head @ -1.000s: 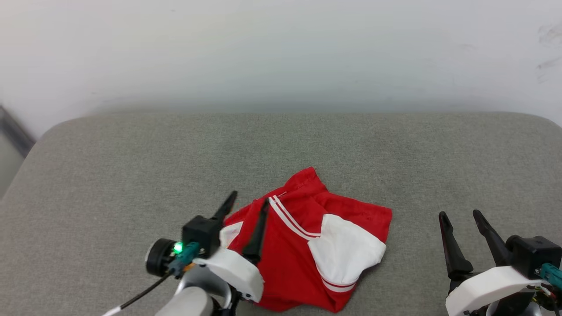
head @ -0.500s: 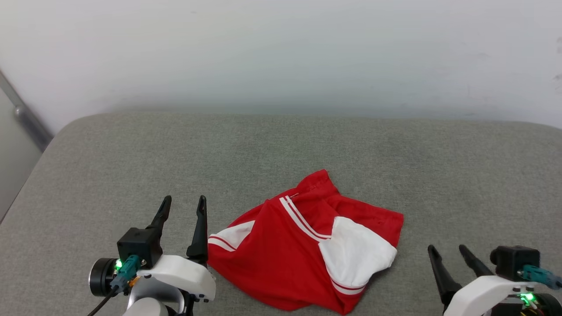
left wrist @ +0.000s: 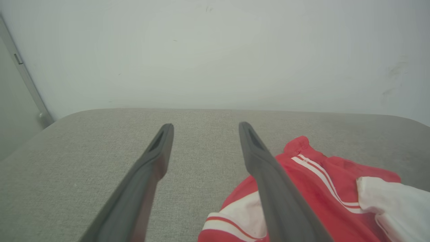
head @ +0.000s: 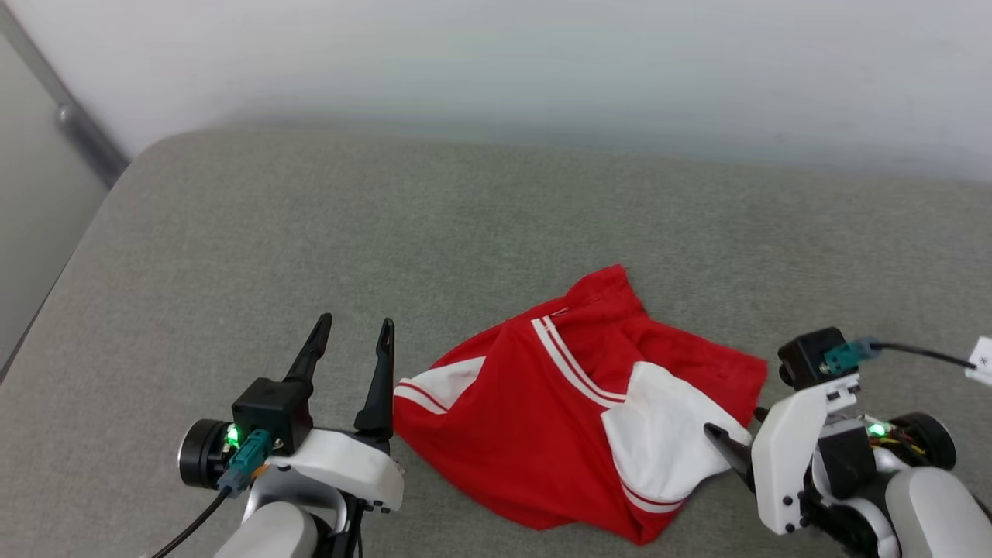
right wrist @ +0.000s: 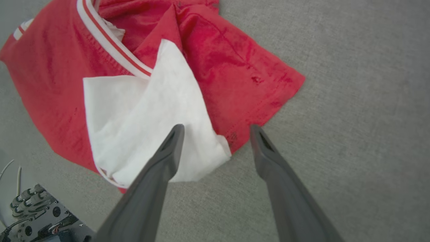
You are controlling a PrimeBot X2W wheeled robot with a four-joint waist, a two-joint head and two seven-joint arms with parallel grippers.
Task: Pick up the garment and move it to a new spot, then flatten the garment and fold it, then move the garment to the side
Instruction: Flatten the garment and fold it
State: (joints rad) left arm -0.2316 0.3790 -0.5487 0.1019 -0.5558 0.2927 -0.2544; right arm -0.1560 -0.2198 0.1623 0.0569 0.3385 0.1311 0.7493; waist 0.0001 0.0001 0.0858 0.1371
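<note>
Since a moment ago, my right gripper [head: 738, 432] has turned and come in to the garment [head: 535, 418]. Before, it was well off to the garment's right side. Its two dark fingers are spread wide and hold nothing. In the right wrist camera, the right gripper [right wrist: 216, 129] has one finger over the edge of the garment's white patch [right wrist: 144, 114]. The other finger is over bare grey cushion [right wrist: 352, 101], just past the red hem corner. I cannot tell if a finger touches the cloth.

My left gripper [head: 356, 320] sits just beside the garment's left edge, much like half a second ago. Its fingers are spread wide too, and they hold nothing. They point away from me. In the left wrist camera, the left gripper [left wrist: 205, 125] has one finger in front of the garment [left wrist: 322, 188], and I see bare cushion [left wrist: 84, 151] between the two fingers.

The garment lies in a crumpled heap on the cushion [head: 496, 232], between my two grippers. It is red, with a white striped band [head: 577, 364] across it. It has the white patch [head: 659, 442] on the side near my right gripper and a small white striped bit [head: 442, 384] near my left gripper. Behind the garment the cushion runs on to a white wall [head: 542, 62]. My head camera has turned as well, so the whole picture has shifted.
</note>
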